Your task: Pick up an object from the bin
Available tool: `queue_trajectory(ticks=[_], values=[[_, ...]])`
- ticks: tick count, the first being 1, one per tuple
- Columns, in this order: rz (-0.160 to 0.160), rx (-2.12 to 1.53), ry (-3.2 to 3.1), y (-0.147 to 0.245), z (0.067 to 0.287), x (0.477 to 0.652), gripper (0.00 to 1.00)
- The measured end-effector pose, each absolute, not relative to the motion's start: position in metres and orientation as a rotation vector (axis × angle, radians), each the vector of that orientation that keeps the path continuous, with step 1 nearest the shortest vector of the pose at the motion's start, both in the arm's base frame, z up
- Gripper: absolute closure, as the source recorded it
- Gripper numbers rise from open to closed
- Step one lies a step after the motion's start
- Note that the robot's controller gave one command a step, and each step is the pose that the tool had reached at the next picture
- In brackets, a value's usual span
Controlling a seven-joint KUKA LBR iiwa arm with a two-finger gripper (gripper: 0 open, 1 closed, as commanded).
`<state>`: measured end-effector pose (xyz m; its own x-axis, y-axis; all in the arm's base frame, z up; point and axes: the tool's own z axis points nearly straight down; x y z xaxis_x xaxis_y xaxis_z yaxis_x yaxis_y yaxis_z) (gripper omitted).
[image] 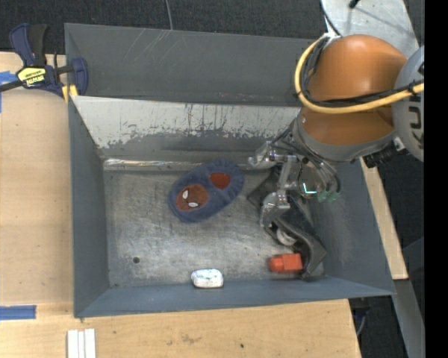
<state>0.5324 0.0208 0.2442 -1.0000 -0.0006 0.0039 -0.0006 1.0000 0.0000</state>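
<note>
A blue slipper (205,191) with red-orange patches lies mid-floor in the grey bin (89,222), toward the far wall. Its long axis runs from the near left up to the far right, and the far-right end points at the robot's hand (280,196), which sits low just beside it on the right. Nothing is seen pinched in the hand, and whether it is spread or pressed together cannot be told from this angle. On the near side of the hand a dark bent shape (302,246) runs toward the right corner; whether it is a loose thing or part of the hand cannot be told either. At its end, against the near wall, rests a small orange-red block (286,263). A small white oval thing (207,278) lies well apart along the same wall, nearer the middle. Of the three clear loose things the slipper looks nearest, so a short sideways shift to the left, with the grip set across the slipper's narrow width, seems the likely call. The arm comes in from the right over the rim, its rounded orange cover (351,80) ringed by a yellow cable (358,104), the wrist tipped down and leftward into the bin
</note>
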Motion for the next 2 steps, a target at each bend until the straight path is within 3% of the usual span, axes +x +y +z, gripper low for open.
queue_trajectory(ticks=[1, 2], values=[[-0.001, 0.210, -3.130, 0.0697, 0.1096, 0.5457, 0.00], [-0.001, 0.205, -3.138, 0.0682, 0.1144, 0.5476, 1.00]])
